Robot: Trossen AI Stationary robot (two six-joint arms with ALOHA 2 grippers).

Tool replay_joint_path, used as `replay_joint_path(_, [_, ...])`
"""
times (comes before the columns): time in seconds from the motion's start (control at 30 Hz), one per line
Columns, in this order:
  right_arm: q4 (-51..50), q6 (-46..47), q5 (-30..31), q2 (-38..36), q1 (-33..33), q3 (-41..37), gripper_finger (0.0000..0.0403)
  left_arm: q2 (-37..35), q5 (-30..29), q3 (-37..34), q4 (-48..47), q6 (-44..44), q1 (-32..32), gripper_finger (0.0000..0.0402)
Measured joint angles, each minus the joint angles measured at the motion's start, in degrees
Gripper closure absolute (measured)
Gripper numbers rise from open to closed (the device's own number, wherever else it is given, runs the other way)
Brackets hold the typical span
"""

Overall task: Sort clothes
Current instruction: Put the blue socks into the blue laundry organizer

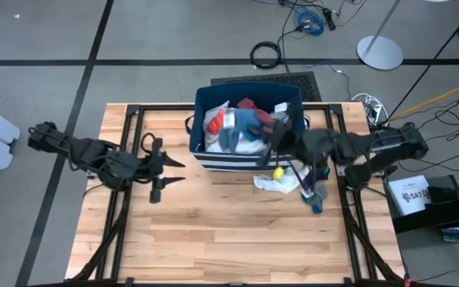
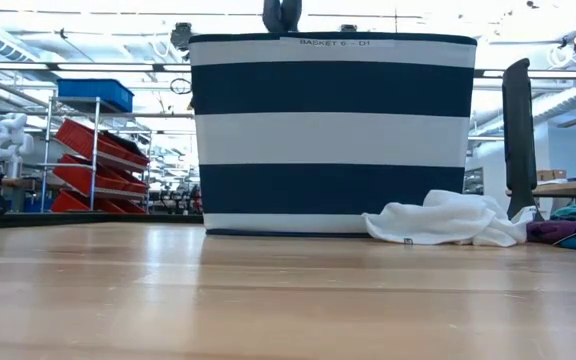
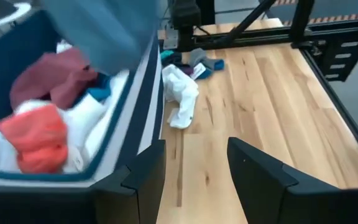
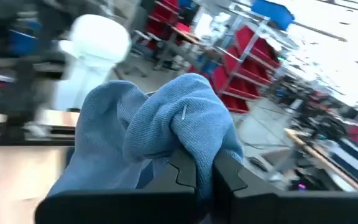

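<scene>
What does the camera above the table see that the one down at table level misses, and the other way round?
Only the high view shows both arms, the open left gripper, the right gripper shut on a blue garment, and the clothes inside the bin. Only the low view shows red shelving in the room behind. Both show the striped bin and the white garment beside it.

The bin's (image 2: 333, 130) contents are concealed in the low view by its striped wall. A blue garment (image 4: 160, 134) is cut off at the right wrist picture's lower edge. The small socks (image 1: 315, 195) beside the white garment (image 1: 276, 182) can be partly seen from above. The room behind is blurred.
</scene>
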Motion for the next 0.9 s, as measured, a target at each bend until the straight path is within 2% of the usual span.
replay_joint_path(0.1, [0.5, 0.1, -4.5, -0.3, -6.1, 0.0, 0.0402, -0.6, 0.0, -5.3, 7.6, -0.6, 0.0, 0.0221])
replay_joint_path(0.27, [-1.4, 9.3, -20.6, 1.7, -15.5, 0.0, 0.0403, -0.7, 0.2, -12.9, 23.6, 1.6, 0.0, 0.0221])
replay_joint_path(0.37, [-2.8, 12.8, -27.2, 4.4, -18.2, 0.0, 0.0403, -0.7, 0.2, -15.5, 27.7, 2.6, 0.0, 0.0221])
replay_joint_path(0.53, [-4.6, 15.1, -28.9, 9.6, -20.7, 0.0, 0.0401, -0.5, 1.2, -15.8, 28.5, 2.4, 0.0, 0.0221])
replay_joint_path(0.77, [-4.6, 18.7, -38.6, 14.5, -24.0, 0.0, 0.0395, 2.2, 11.6, -15.8, 30.7, 7.2, 0.0, 0.0221])
replay_joint_path(0.9, [-5.3, 17.7, -38.6, 15.0, -24.3, 0.0, 0.0365, 4.8, 11.9, -15.8, 33.5, 8.8, 0.0, 0.0221])
